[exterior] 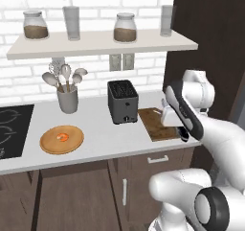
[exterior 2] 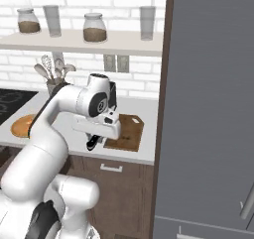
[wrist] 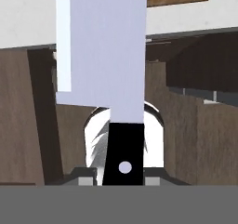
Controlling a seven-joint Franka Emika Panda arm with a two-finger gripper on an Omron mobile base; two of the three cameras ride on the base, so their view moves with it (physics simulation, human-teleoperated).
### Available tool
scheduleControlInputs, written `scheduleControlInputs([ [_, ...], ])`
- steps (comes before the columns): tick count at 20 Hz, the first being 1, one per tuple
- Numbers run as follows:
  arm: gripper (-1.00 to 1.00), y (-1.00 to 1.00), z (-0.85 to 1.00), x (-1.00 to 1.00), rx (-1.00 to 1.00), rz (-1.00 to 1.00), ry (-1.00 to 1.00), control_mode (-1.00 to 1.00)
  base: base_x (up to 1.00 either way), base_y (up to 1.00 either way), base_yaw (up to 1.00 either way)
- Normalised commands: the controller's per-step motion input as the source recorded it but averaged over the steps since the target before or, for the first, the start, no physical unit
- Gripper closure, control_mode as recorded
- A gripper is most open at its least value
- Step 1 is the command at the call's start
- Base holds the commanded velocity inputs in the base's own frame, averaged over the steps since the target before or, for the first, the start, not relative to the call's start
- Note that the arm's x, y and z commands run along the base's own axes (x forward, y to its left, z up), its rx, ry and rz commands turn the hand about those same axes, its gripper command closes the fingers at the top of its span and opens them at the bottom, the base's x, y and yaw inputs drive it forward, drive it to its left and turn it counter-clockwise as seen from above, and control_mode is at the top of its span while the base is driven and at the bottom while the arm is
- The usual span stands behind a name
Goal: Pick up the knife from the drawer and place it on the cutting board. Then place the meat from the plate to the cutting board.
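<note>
My gripper [wrist: 120, 173] is shut on the knife's black handle [wrist: 123, 153]. The silver-grey blade [wrist: 100, 51] runs up and away from the hand. The gripper [exterior: 183, 134] hangs at the counter's front edge, beside the near right corner of the dark brown cutting board [exterior: 154, 123]. From the other side the gripper [exterior 2: 94, 143] sits just left of the board's [exterior 2: 129, 130] near corner. The round tan plate [exterior: 61, 140] lies at the left of the counter with the small orange-pink meat [exterior: 62, 137] on it. The arm partly hides the plate [exterior 2: 21, 126] in the right base view.
A dark toaster [exterior: 123, 101] stands left of the board, and a grey utensil holder [exterior: 67, 99] with spoons behind the plate. A black cooktop [exterior: 12, 129] is at the far left. A shelf [exterior: 100, 43] with jars hangs above, and a tall dark cabinet [exterior 2: 208, 109] bounds the right.
</note>
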Motion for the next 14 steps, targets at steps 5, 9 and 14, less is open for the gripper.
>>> scheduleControlInputs([
  [5, 1.00, -0.14, -0.01, 0.60, 0.00, 0.00, -0.02, -1.00, 0.00, 0.00, 0.00],
  [9, 1.00, 0.00, -0.26, 0.28, 0.00, 0.00, -0.04, -1.00, 0.00, 0.00, 0.00],
  [14, 1.00, 0.00, -0.36, 0.37, 0.00, 0.00, -0.03, -1.00, 0.00, 0.00, 0.00],
])
